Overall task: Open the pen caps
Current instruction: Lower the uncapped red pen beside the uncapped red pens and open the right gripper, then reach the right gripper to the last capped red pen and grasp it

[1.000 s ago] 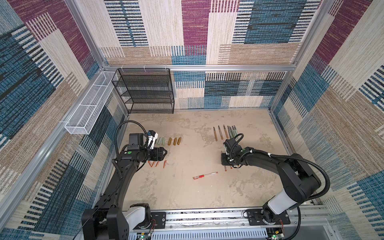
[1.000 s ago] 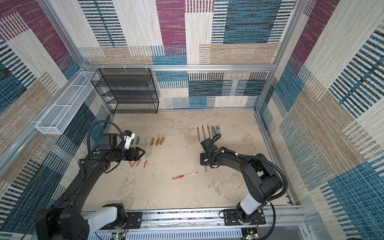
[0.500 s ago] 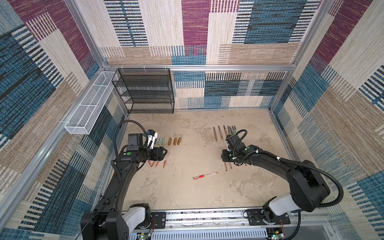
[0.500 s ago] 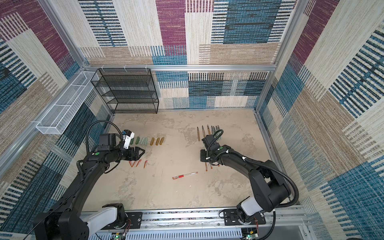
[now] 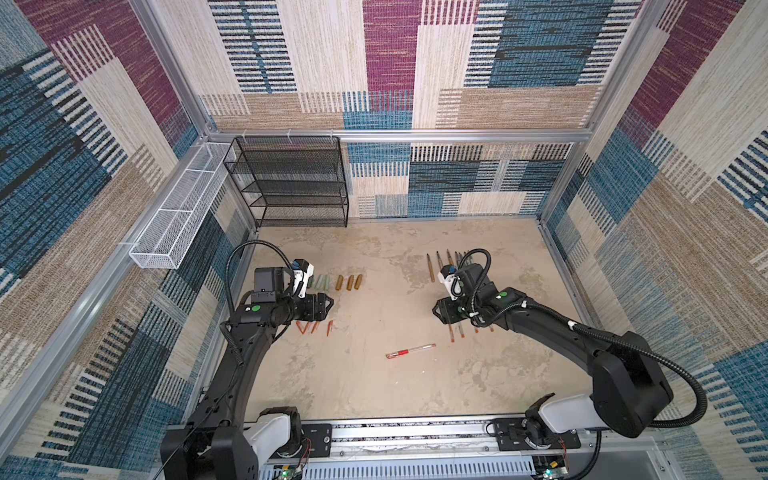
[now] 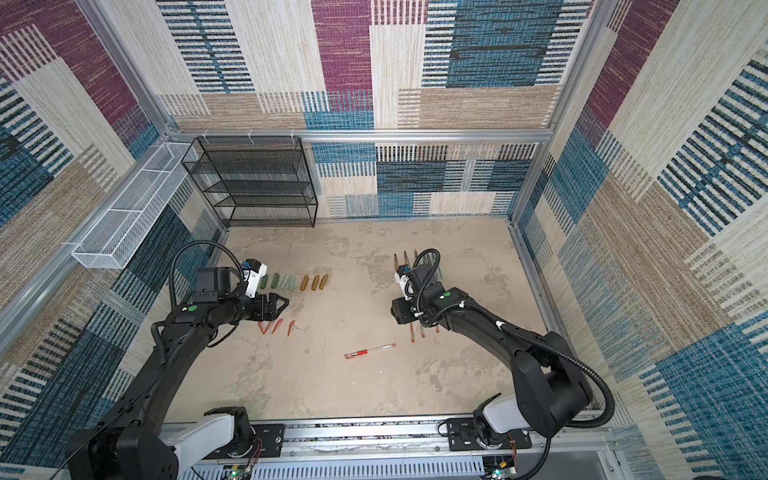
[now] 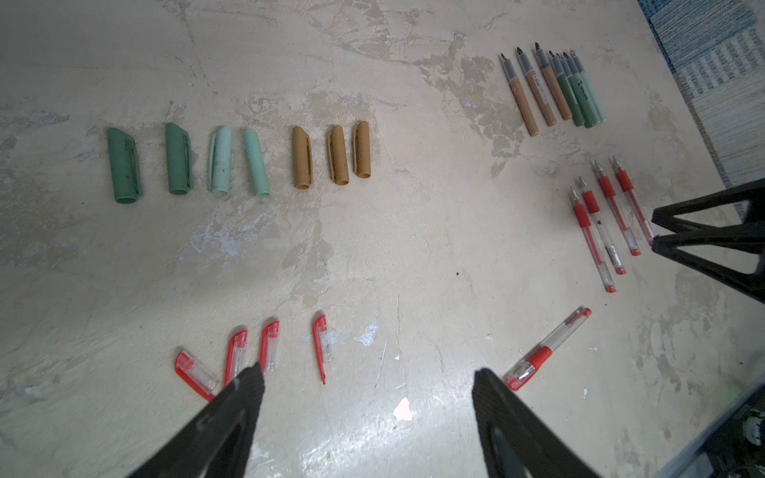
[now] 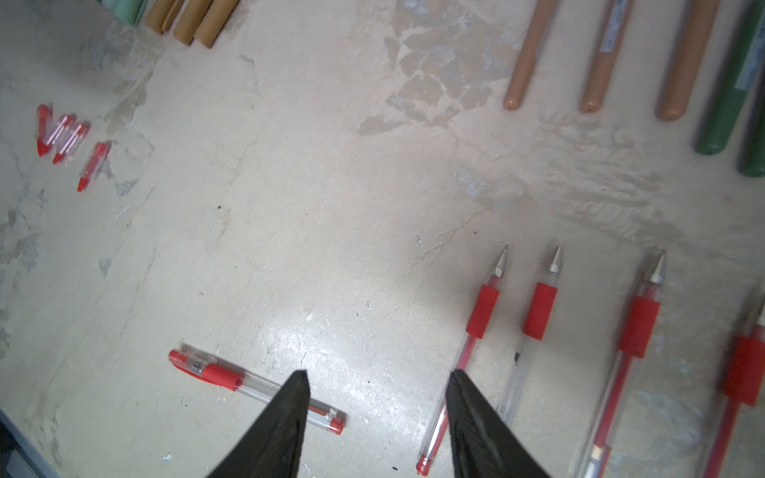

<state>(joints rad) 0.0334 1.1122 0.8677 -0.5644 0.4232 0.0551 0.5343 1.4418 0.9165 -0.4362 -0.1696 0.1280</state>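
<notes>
Eleven loose pen caps, stubby green and gold, slim red, left end effector spread, right end effector spread

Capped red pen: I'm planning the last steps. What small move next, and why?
Probably shift the right gripper over the capped pen and close on its barrel: it hangs open and empty nearby, and only that pen has its cap on.

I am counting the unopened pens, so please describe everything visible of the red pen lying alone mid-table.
The capped red pen lies flat and slanted on the table, alone. It has a clear plastic barrel, a red grip and a red end plug. Its clear, red-tipped cap, with a clip, is on. Only the table touches it.
</notes>
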